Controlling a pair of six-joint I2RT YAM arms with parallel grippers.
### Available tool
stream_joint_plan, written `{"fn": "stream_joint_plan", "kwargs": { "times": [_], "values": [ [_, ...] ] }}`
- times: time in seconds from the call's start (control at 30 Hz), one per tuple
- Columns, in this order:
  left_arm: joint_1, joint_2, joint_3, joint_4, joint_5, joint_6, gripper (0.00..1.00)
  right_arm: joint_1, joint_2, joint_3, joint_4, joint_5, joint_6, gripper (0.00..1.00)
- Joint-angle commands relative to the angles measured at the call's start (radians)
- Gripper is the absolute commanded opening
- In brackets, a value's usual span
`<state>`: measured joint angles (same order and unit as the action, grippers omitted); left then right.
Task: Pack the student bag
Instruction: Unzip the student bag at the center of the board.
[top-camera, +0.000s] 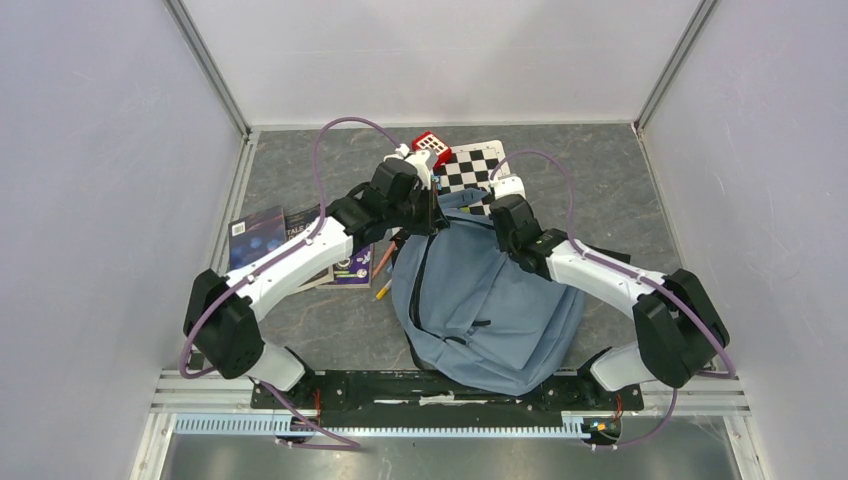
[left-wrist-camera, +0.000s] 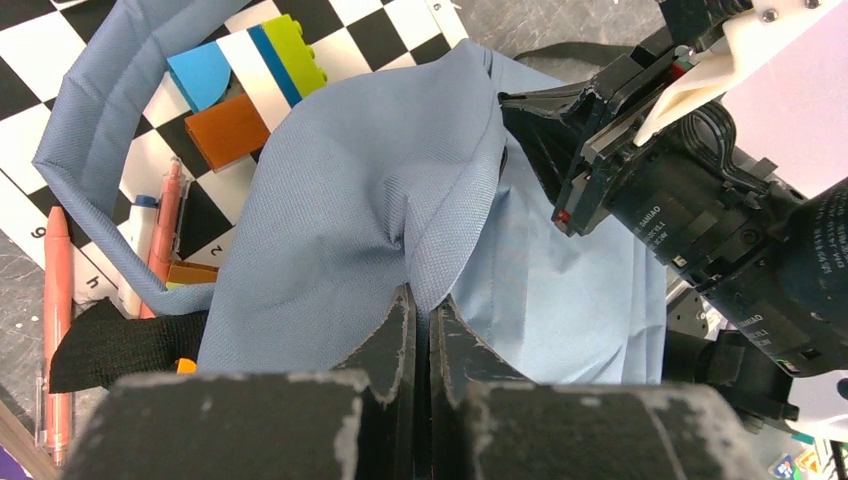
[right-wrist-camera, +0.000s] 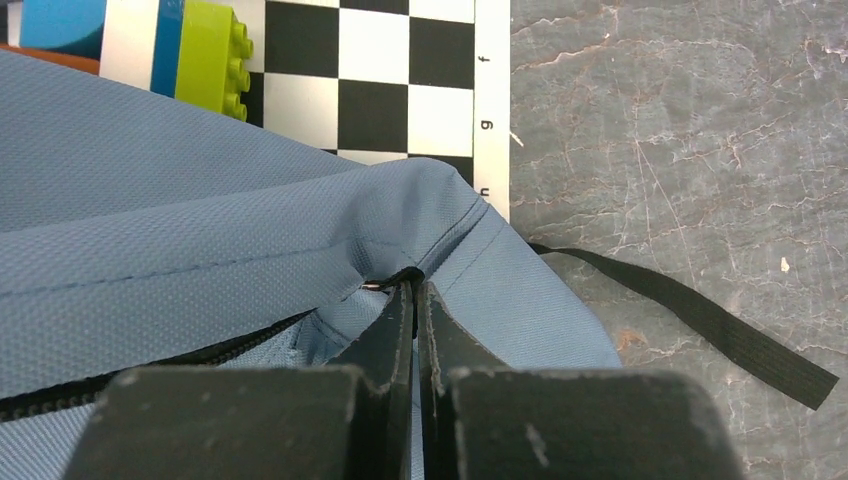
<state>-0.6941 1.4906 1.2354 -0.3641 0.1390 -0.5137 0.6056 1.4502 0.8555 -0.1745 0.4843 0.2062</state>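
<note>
At the centre of the top view, the student bag (top-camera: 490, 310) is seen lying on the table (top-camera: 620, 190), its base toward the lower edge of the frame and its top reaching the chessboard (top-camera: 478, 165) in the upper middle. That top edge is flanked by the left gripper (top-camera: 432, 208) and the right gripper (top-camera: 497, 205). Books (top-camera: 268, 232) are seen at the left, not yet packed.

Low in the middle of the left wrist view, the left jaws are clenched on a raised fold of blue fabric. The cloth is drawn up into a peak, probably so that the mouth can be lifted. Toy bricks (left-wrist-camera: 230, 130) and crayons (left-wrist-camera: 55, 300) are seen on the board at the upper left, outside the bag.

At the lower centre of the right wrist view, the right jaws are pinched shut on the bag's seam, just where the zipper (right-wrist-camera: 150, 375) runs in from the lower left. A metal piece is glimpsed at the tips; whether it is the zipper pull cannot be told. The two grips are judged to be for holding the bag taut on both sides. A black strap (right-wrist-camera: 700, 320) is seen trailing to the lower right.
</note>
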Motion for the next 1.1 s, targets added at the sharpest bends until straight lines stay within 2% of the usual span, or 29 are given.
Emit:
{"fn": "stream_joint_plan", "kwargs": {
  "times": [0.0,0.2,0.37,0.73,0.83,1.07],
  "values": [
    [0.016,-0.121,0.106,0.078,-0.059,-0.053,0.02,-0.054,-0.011,-0.027,-0.102,0.104,-0.001,0.0],
    [0.013,-0.11,0.161,0.063,-0.039,-0.059,0.02,-0.086,-0.082,0.043,-0.106,0.035,-0.014,0.0],
    [-0.008,-0.096,0.141,0.063,-0.029,-0.115,0.02,-0.162,-0.089,0.148,-0.105,-0.045,-0.062,0.0],
    [-0.178,-0.051,0.088,0.092,-0.084,-0.238,0.02,-0.222,0.068,0.289,-0.071,-0.136,-0.157,0.0],
    [-0.179,-0.058,0.107,0.059,-0.135,-0.222,0.02,-0.222,0.124,0.364,-0.07,-0.156,-0.157,0.0],
    [-0.155,-0.027,0.078,0.042,-0.104,-0.23,0.02,-0.219,0.212,0.504,-0.065,-0.237,-0.146,0.0]
  ]
}}
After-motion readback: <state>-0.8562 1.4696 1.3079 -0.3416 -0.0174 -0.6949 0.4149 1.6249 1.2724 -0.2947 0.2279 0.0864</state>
